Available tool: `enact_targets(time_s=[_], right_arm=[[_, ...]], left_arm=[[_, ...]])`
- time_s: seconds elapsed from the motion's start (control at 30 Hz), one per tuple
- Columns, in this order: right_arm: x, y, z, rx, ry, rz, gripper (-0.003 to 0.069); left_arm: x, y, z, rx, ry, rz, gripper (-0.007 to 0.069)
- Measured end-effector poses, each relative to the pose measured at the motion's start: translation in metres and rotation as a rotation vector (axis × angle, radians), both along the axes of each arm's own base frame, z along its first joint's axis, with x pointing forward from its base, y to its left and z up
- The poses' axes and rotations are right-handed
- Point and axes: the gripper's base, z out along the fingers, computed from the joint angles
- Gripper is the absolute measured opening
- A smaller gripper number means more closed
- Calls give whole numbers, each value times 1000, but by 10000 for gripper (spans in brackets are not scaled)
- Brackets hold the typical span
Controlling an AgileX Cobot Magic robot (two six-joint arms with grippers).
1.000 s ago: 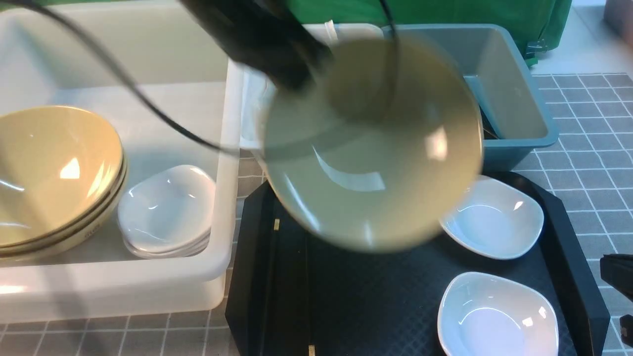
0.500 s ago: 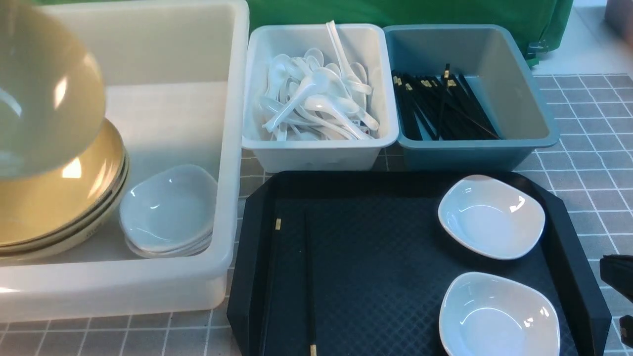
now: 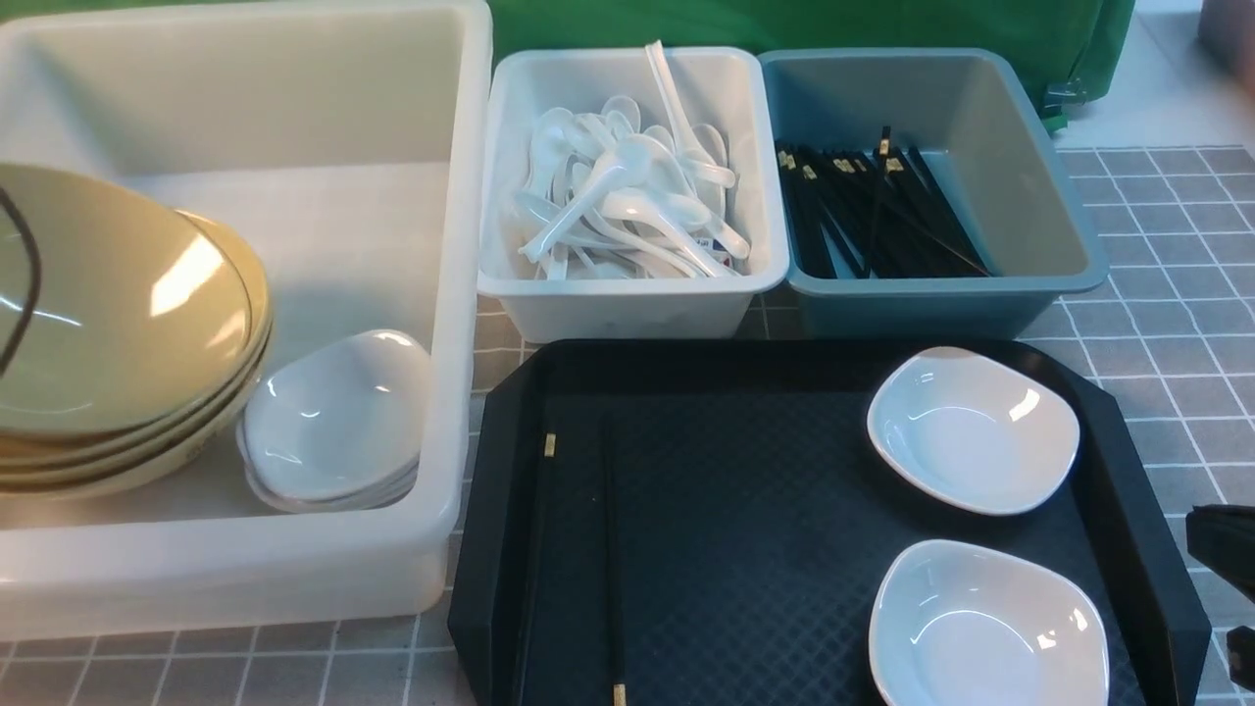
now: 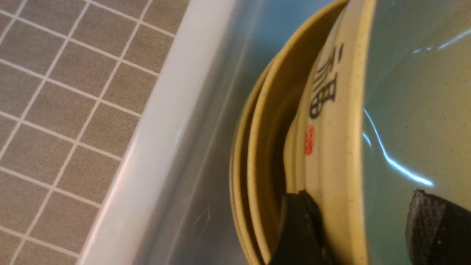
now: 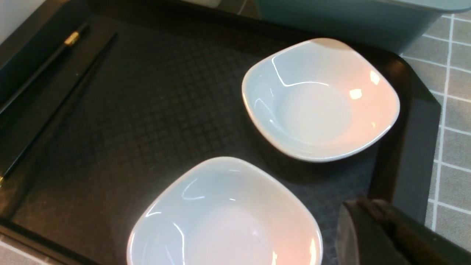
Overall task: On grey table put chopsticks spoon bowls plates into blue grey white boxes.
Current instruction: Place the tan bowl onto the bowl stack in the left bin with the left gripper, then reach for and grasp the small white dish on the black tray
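Observation:
Several olive-yellow bowls [image 3: 108, 304] are stacked in the big white box [image 3: 461, 294], the top one tilted. In the left wrist view my left gripper [image 4: 364, 228] is open, straddling the top bowl's rim [image 4: 342, 110]; the inner pad stands off the wall. White plates [image 3: 333, 422] are stacked beside the bowls. Two more plates [image 3: 971, 427] [image 3: 985, 628] and two chopsticks [image 3: 613, 559] lie on the black tray [image 3: 745, 510]. My right gripper [image 5: 371, 221] is shut and empty at the tray's right edge, near the closer plate [image 5: 224, 217].
The small white box [image 3: 627, 309] holds several spoons [image 3: 627, 196]. The blue-grey box [image 3: 1039, 196] beside it holds several chopsticks [image 3: 863, 211]. Both stand behind the tray on the grey table [image 3: 1177, 245]. A green cloth hangs at the back.
The yellow bowl travelled left from above the tray into the white box and now lies on the stack. My left jaws have opened off its rim. The right arm stayed put.

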Motion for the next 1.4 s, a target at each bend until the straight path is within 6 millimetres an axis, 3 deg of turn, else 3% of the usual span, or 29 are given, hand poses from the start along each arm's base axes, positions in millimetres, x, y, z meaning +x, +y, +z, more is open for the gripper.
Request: enact_targets(time_s=[0.13,0.3,0.43,0.63,0.67,0.7,0.73,0.9,0.93,1.0,1.07,1.13,1.2,1.3,1.4], right_arm=[[0,-1,-5,5,-7,-11,37],[-1,0,-14,14,10,-14,41],[0,0,-16,18,17,-16,49],[5,1,-22,30,76,-32,104],[5,1,-23,31,80,-33,112],[7,2,-26,26,114,-28,162],[8,3,-27,23,140,-24,202],[23,7,-30,1,269,-4,360],[23,7,-29,1,269,-3,368],[38,10,-37,-12,371,1,446],[48,12,-44,-21,426,1,477],[64,15,-58,-32,523,-7,503],[77,17,-73,-41,604,-17,507],[86,18,-80,-45,646,-22,496],[96,20,-88,-48,684,-24,401]], left_arm=[[-13,-9,22,-18,-16,15,526],[-27,-19,49,5,-116,31,535],[-26,-20,44,-23,-121,39,422],[-15,-30,13,-90,-57,7,125],[-14,-31,13,-96,-56,4,116],[-11,-47,11,-118,-50,-69,40],[-10,-61,14,-121,-62,-136,15],[-21,-125,45,-68,-211,-466,-9],[-23,-128,47,-60,-222,-487,-9],[-43,-158,68,-4,-331,-648,-10],[-55,-168,78,27,-389,-711,-10],[-80,-180,89,83,-500,-786,-10],[-105,-182,92,123,-586,-799,-10],[-120,-179,88,163,-631,-782,-10],[-148,-169,70,274,-672,-748,-10]])
